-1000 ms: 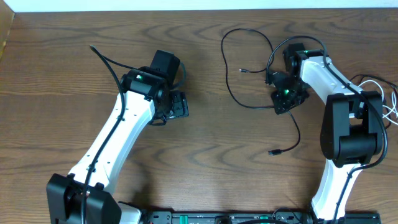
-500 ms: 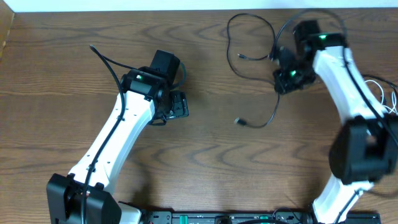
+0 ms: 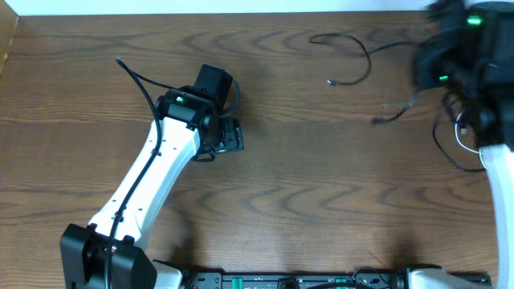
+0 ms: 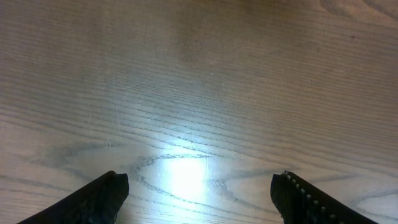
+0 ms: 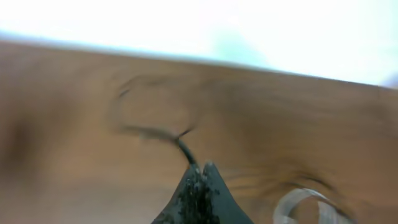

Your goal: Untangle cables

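My right gripper (image 3: 430, 71), blurred by motion at the far right, is shut on a thin black cable (image 5: 181, 142); its fingertips (image 5: 200, 168) pinch the cord. In the overhead view, black cable (image 3: 363, 54) trails left from it in a loose curve with a plug end (image 3: 331, 82). A second plug end (image 3: 376, 121) hangs lower. A white cable (image 3: 461, 136) lies by the right edge and shows in the right wrist view (image 5: 298, 202). My left gripper (image 3: 230, 135) is open and empty over bare wood (image 4: 199, 186), far from the cables.
The wooden table (image 3: 305, 201) runs to a white back edge (image 3: 241, 6). The left arm's own thick black cable (image 3: 138, 79) arcs at the upper left. Another black cord loop (image 3: 443, 148) lies at the right edge beside the right arm.
My right gripper has swung up and to the right, dragging the black cables with it. The loop has drawn in smaller and the plug ends have moved right. The left arm has not moved.
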### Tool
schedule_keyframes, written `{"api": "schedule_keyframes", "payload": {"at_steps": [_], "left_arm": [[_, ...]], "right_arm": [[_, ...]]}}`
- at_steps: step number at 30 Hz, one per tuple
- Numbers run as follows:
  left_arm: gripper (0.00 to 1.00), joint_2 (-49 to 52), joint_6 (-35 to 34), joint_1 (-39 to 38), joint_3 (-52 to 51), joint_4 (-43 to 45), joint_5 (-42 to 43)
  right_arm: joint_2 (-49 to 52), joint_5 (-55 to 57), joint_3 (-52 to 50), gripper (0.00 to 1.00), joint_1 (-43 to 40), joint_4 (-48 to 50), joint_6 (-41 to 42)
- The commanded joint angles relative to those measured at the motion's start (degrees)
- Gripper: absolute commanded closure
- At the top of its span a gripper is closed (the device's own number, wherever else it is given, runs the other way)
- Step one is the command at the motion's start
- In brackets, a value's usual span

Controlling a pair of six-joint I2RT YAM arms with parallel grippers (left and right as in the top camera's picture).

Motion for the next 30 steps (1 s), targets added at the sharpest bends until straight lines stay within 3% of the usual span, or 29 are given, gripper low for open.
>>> {"api": "schedule_keyframes", "payload": {"at_steps": [1,7,10,12,16,18,21,30], "left_arm": [[0.21,0.22,-0.24,0.13,-0.22,-0.22,-0.5],[0.2,0.22,-0.26,0.13,-0.22,-0.17,-0.5],[0.21,0.22,-0.26,0.13,-0.22,-0.15,-0.5],[0.21,0.22,-0.26,0.13,-0.22,-0.15,-0.5],[0.21,0.22,-0.26,0.13,-0.22,-0.17,-0.5],[0.21,0.22,-0.26,0.13,-0.22,-0.17,-0.5],[0.21,0.22,-0.26,0.13,-0.22,-0.15,-0.5],[0.2,0.22,-0.26,0.13,-0.22,-0.17,-0.52]], "right_arm": [[-4.92,19.76,0.59,0.99,-6.91,3.19,11.67],[-6.99,18.93,0.57,0.99,-21.9,4.92,21.14],[-5.97,7.17,0.57,0.99,-25.79,4.7,20.72],[-4.92,-1.66,0.57,0.92,-25.68,4.9,16.61],[-0.96,-18.25,0.57,0.69,-23.21,2.03,7.17],[1.42,-20.92,0.57,0.67,-21.4,-0.76,4.76],[6.69,-22.36,0.57,0.49,-16.09,-5.95,-2.27],[18.49,-21.99,0.57,0.35,-2.8,-9.03,-13.64]]}}
